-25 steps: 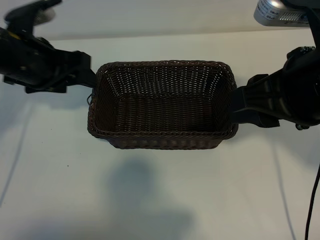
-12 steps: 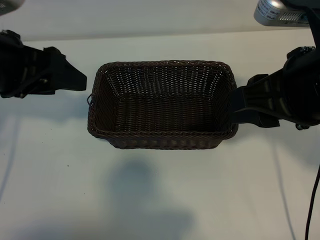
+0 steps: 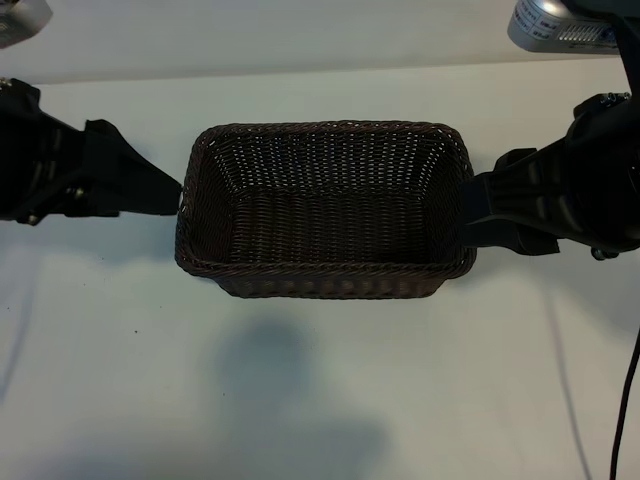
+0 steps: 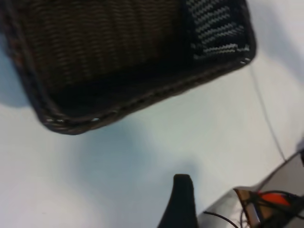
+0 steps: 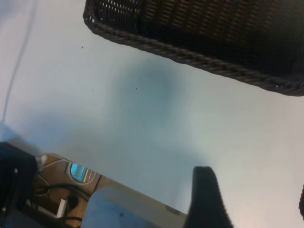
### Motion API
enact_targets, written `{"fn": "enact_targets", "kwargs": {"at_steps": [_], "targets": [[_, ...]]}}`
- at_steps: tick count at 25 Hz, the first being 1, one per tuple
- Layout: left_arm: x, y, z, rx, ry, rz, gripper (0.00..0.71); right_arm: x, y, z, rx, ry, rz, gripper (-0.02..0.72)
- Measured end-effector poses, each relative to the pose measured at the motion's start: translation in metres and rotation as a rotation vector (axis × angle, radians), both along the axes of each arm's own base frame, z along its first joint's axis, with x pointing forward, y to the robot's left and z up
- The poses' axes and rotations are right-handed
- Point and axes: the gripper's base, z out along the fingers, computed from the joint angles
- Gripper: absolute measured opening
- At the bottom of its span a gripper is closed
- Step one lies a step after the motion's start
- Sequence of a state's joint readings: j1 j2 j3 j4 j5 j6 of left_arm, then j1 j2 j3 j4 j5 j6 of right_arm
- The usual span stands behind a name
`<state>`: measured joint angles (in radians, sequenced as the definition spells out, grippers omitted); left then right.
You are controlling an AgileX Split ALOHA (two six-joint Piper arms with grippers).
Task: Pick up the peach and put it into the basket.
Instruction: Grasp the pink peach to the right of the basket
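Observation:
The dark brown wicker basket (image 3: 322, 208) stands in the middle of the white table, and its inside shows only weave. The peach is out of view in every frame. My left gripper (image 3: 168, 190) is at the basket's left end, its tip close to the rim. In the left wrist view one black finger (image 4: 183, 199) hangs over bare table beside the basket (image 4: 118, 57), with nothing in it. My right gripper (image 3: 478, 212) hovers above the basket's right end. There too, one finger (image 5: 205, 197) is over bare table near the basket (image 5: 213, 42), holding nothing.
A silver device (image 3: 555, 25) hangs at the upper right. A thin cable (image 3: 625, 400) runs down the table's right side. White table (image 3: 300, 390) stretches in front of the basket. The table's edge with wiring below shows in the right wrist view (image 5: 57, 180).
The left arm pulled back from the basket's left rim toward the left, then came back in, its tip near the rim again. The right arm and basket have not moved.

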<state>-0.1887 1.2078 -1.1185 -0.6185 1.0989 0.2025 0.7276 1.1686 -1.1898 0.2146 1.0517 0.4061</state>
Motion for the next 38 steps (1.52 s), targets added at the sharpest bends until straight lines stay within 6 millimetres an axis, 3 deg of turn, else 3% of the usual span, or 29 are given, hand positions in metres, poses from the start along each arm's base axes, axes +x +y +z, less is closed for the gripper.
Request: {"fn": "enact_targets", "kwargs": {"at_steps": [5,12,19,25,38], "targets": [[-0.011,-0.026,0.001,-0.008,-0.007,-0.098,0.595,0.000,0.000,0.000,0.000,0.000,0.000,0.465],[-0.020,-0.043,-0.004,0.071,-0.005,-0.109,0.595,0.000,0.000,0.000,0.000,0.000,0.000,0.465],[-0.026,-0.050,-0.007,0.091,0.021,-0.128,0.595,0.000,0.000,0.000,0.000,0.000,0.000,0.465],[-0.028,-0.048,-0.021,0.115,0.062,-0.120,0.595,0.000,0.000,0.000,0.000,0.000,0.000,0.465],[-0.028,-0.047,-0.023,0.116,0.074,-0.098,0.594,0.000,0.000,0.000,0.000,0.000,0.000,0.465]]}}
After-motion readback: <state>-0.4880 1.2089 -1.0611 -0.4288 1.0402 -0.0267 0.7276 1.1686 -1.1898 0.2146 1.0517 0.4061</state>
